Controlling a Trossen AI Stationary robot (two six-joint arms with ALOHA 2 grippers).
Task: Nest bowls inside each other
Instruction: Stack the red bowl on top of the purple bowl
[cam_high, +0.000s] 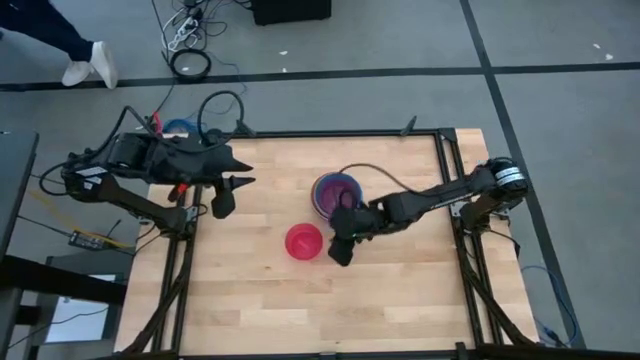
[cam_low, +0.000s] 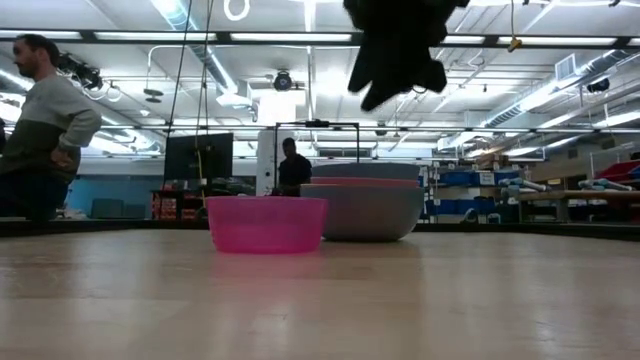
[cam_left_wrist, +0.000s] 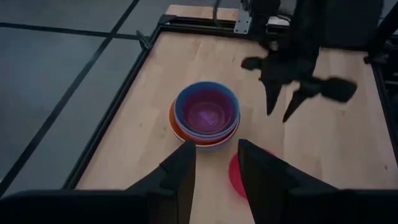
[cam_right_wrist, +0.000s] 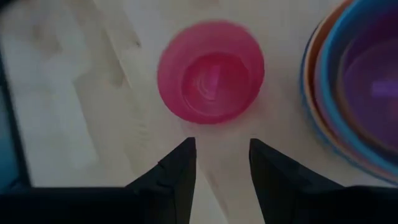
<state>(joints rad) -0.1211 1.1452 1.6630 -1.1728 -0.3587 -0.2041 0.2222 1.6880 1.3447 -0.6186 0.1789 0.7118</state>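
Note:
A pink bowl (cam_high: 303, 241) stands alone, upright on its base, near the table's middle. Beside it, toward the far right, several bowls are nested in a stack (cam_high: 335, 194): purple innermost, blue rims around it, blue-grey outermost (cam_left_wrist: 206, 116). My right gripper (cam_high: 341, 250) hovers open just right of the pink bowl (cam_right_wrist: 210, 71), above the table, its fingers empty. My left gripper (cam_high: 222, 200) hangs open over the table's left part, well clear of the bowls. The low view shows the pink bowl (cam_low: 266, 223) in front of the stack (cam_low: 362, 208).
Bare wood lies on the near half of the table (cam_high: 320, 310). A black metal frame (cam_high: 440, 150) runs round the table's edges. People stand in the room beyond the table (cam_low: 45, 130).

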